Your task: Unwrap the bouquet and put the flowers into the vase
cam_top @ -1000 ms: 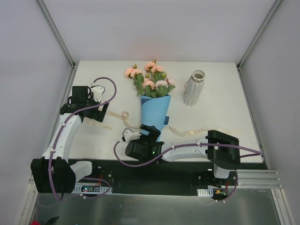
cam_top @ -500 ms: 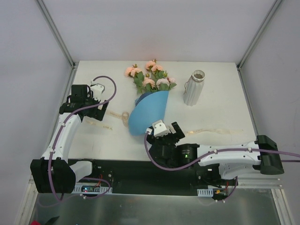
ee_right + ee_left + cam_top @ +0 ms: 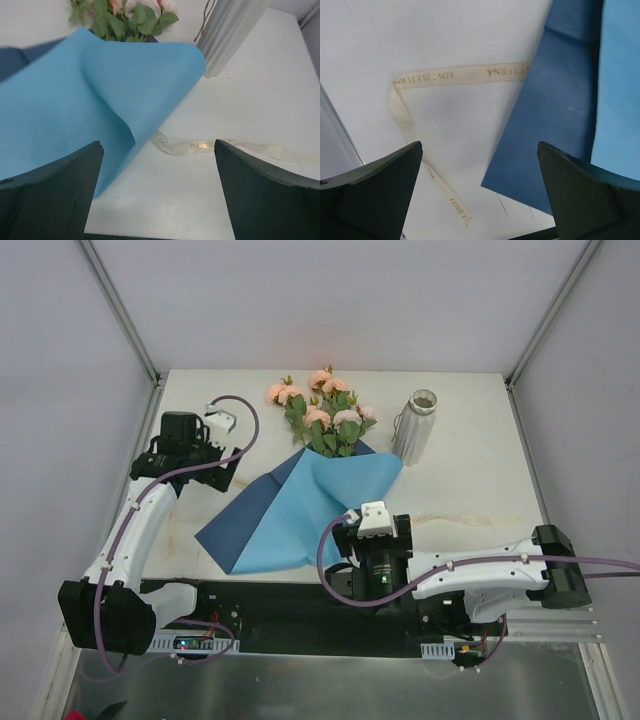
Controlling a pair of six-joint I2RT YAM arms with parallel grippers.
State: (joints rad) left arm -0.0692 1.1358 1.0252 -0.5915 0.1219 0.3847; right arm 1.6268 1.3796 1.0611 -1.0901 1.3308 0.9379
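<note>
The bouquet lies unwrapped. Its blue paper (image 3: pixel 300 505) is spread flat on the table, and one corner curls up in the right wrist view (image 3: pixel 100 85). The flowers (image 3: pixel 322 412), peach-pink roses with green leaves, lie at the paper's far edge (image 3: pixel 125 17), their stems hidden under it. The white ribbed vase (image 3: pixel 414 427) stands upright to their right (image 3: pixel 230 30). My right gripper (image 3: pixel 376 528) (image 3: pixel 158 142) is open over bare table by the paper's near right edge. My left gripper (image 3: pixel 205 465) (image 3: pixel 479 145) is open above the paper's dark left corner (image 3: pixel 555 110). Neither holds anything.
The cream ribbon (image 3: pixel 460 75) lies loose on the white table (image 3: pixel 470 470), running under the paper's left corner. Another stretch of ribbon (image 3: pixel 200 146) trails to the right (image 3: pixel 470 519). White walls and metal frame posts border the table on three sides.
The blue paper cone has fallen open into a flat sheet. My right gripper has drawn back to the right, off the paper. My left gripper has shifted slightly right.
</note>
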